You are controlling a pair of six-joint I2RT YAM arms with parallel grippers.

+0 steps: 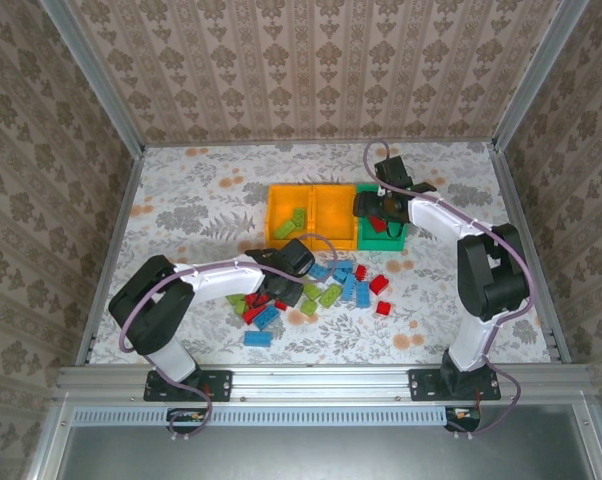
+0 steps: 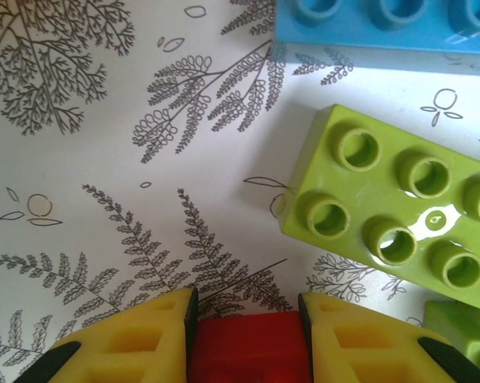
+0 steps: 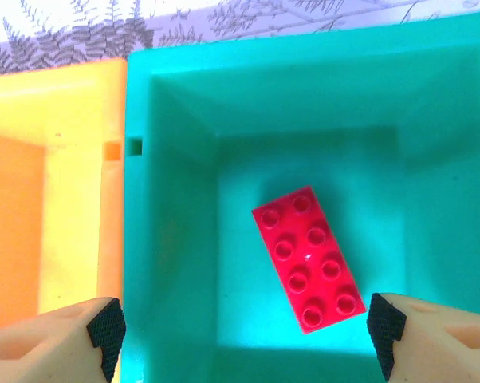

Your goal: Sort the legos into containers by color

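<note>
Found one red lego [image 3: 309, 258] in green bin [image 3: 176, 199], pile [image 1: 311, 290] loose near it; left gripper [image 2: 246, 313] clamped on red brick [image 2: 248, 355], right gripper [image 3: 244, 329] spread wide, empty.

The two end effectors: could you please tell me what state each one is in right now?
Left end effector: closed on a red lego.
Right end effector: open and empty, over a second red lego lying in the green container.

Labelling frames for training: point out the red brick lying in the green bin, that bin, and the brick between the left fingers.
binned red brick [image 3: 308, 259], right wrist view, its studded top.
green bin [image 3: 304, 88], right wrist view, its far inner wall.
gripped red brick [image 2: 248, 351], left wrist view, its visible top face.
</note>
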